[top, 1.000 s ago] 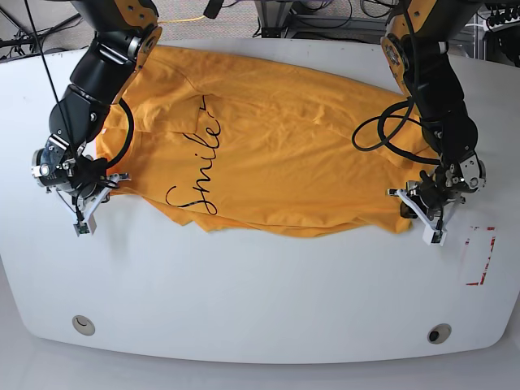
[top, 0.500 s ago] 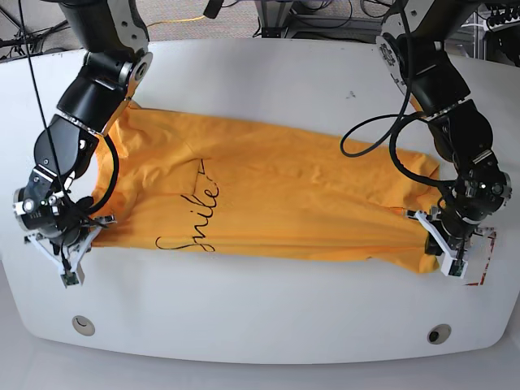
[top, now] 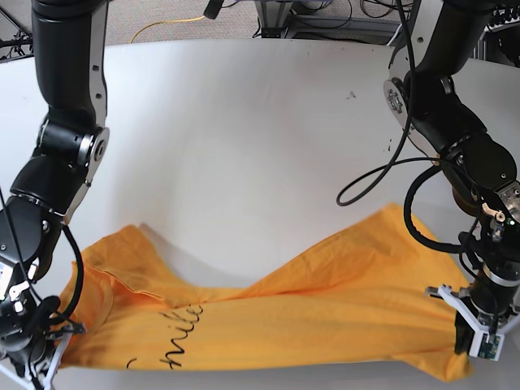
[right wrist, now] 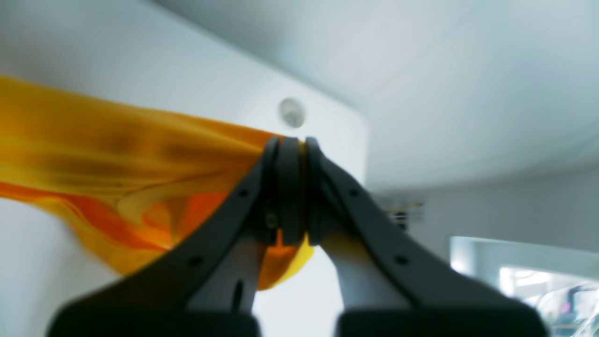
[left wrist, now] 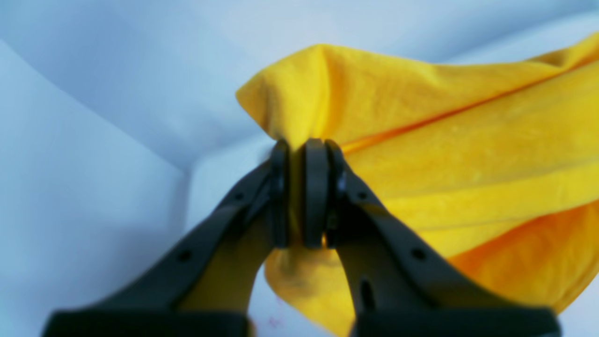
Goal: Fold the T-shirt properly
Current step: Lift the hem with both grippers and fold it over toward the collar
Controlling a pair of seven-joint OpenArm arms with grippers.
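The orange-yellow T-shirt point(top: 284, 321) hangs stretched between my grippers, in the air above the table. Part of its black cursive lettering point(top: 175, 337) shows at the lower left. My left gripper point(top: 475, 345), at the right of the base view, is shut on the shirt's right end. The left wrist view shows the left gripper point(left wrist: 304, 145) pinching a bunched fold of the T-shirt point(left wrist: 468, 140). My right gripper point(top: 41, 370) is at the lower left corner. In the right wrist view the right gripper point(right wrist: 292, 140) is shut on the taut T-shirt point(right wrist: 117, 154).
The white table point(top: 244, 146) stretches bare behind the shirt, with a small dark speck point(top: 351, 95) near the back. A black cable loop point(top: 382, 179) hangs off the left arm. A round hole point(right wrist: 291, 112) marks the table near its corner. Cables and stands crowd the far edge.
Both arms have lifted the shirt off the table into the air. Both grippers stayed shut on the cloth and now sit lower in the base view.
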